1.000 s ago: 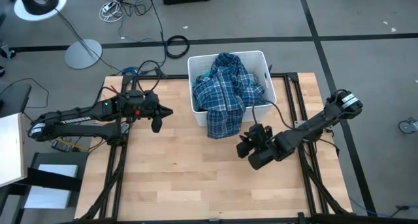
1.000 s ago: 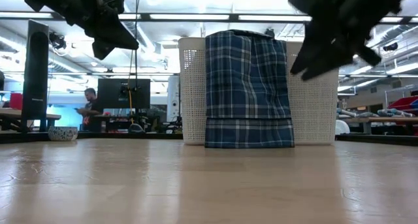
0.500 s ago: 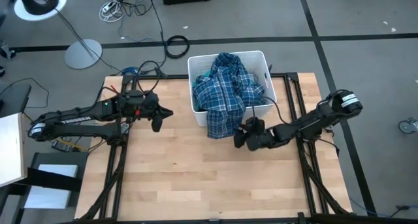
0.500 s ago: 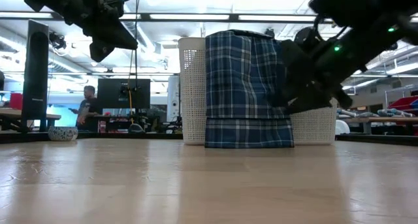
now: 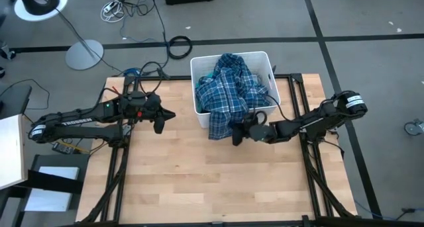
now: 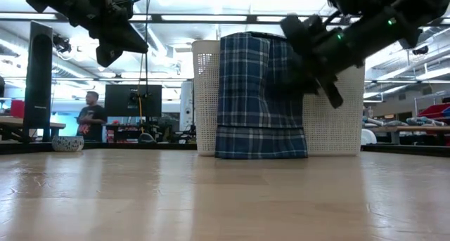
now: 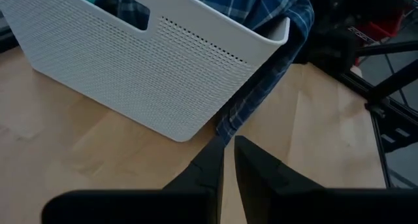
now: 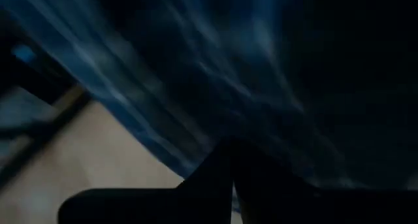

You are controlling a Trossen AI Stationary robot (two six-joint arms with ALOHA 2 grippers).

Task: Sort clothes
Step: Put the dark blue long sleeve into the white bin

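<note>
A navy plaid shirt (image 5: 228, 94) lies heaped in the white bin (image 5: 265, 58). Its lower part hangs over the bin's near wall (image 6: 260, 93), and its hem rests on the table. A turquoise piece (image 5: 206, 77) shows in the bin beside it. The other clothes are hidden. My right gripper (image 5: 237, 134) is shut, at the right edge of the hanging part. My left gripper (image 5: 171, 113) is slightly open and empty, and hovers above the table left of the bin (image 7: 227, 155). My right gripper's shut fingers (image 8: 222, 168) are against the hanging part of the plaid shirt (image 8: 215, 80), near its right edge. They come about level from the table's right side. The gripper hides the exact place of contact in the high view. The hem stays on the table.
The wooden table top (image 5: 192, 174) is bare in front of the bin. The bin stands at the far edge, in the middle. Black frame rails (image 5: 311, 174) run along both sides of the table. A person (image 6: 91, 114) stands in the room far behind.
My right gripper has gone toward the table's left and far edges, from the open table to the hanging plaid shirt, and has turned toward it. The shirt's hanging part has shifted a little toward the table's left.
</note>
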